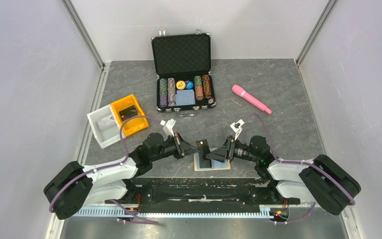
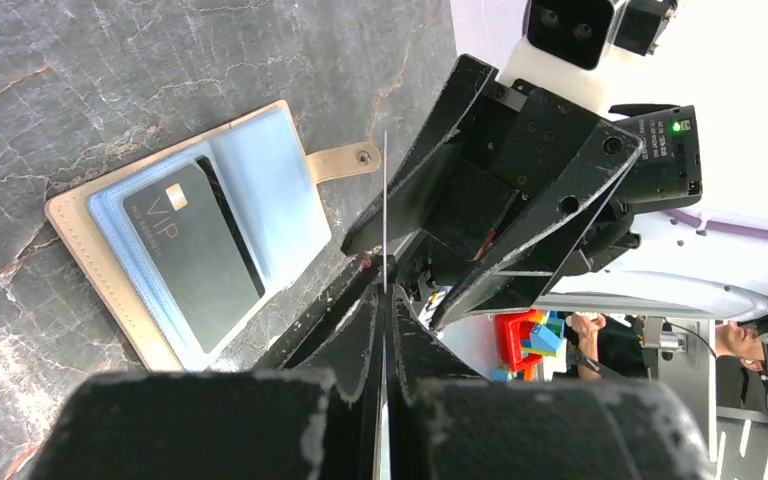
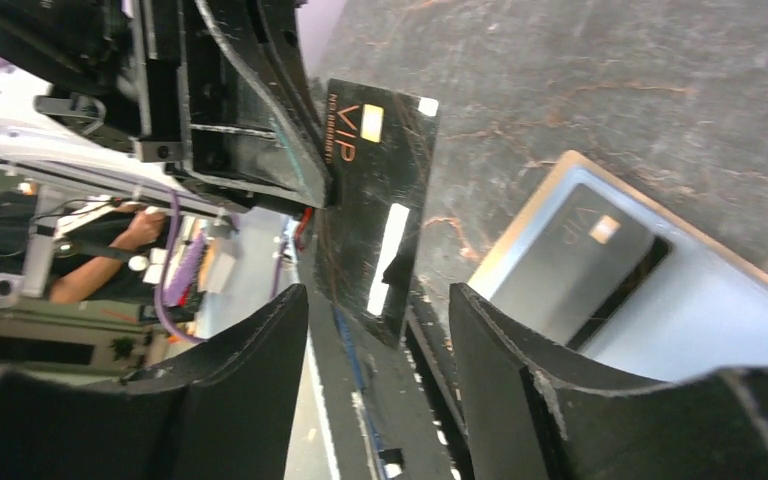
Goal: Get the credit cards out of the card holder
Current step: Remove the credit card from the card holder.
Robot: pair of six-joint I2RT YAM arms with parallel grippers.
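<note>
The card holder [image 1: 220, 166] lies open on the table between my arms, tan-edged with blue-grey panels [image 2: 270, 190]. A black VIP card [image 2: 192, 252] sits in its left panel and also shows in the right wrist view [image 3: 572, 266]. My left gripper [image 1: 196, 148] is shut on a second black VIP card [image 3: 375, 205], held above the holder and seen edge-on in the left wrist view [image 2: 384, 190]. My right gripper [image 3: 378, 300] is open. The held card's free end reaches between its fingers, and the pads stand apart from it.
An open black poker-chip case [image 1: 184, 74] stands at the back centre. A pink pen-like object [image 1: 251, 98] lies to its right. An orange bin [image 1: 128, 114] and a white bin [image 1: 104, 127] sit at the left. Grey walls enclose the table.
</note>
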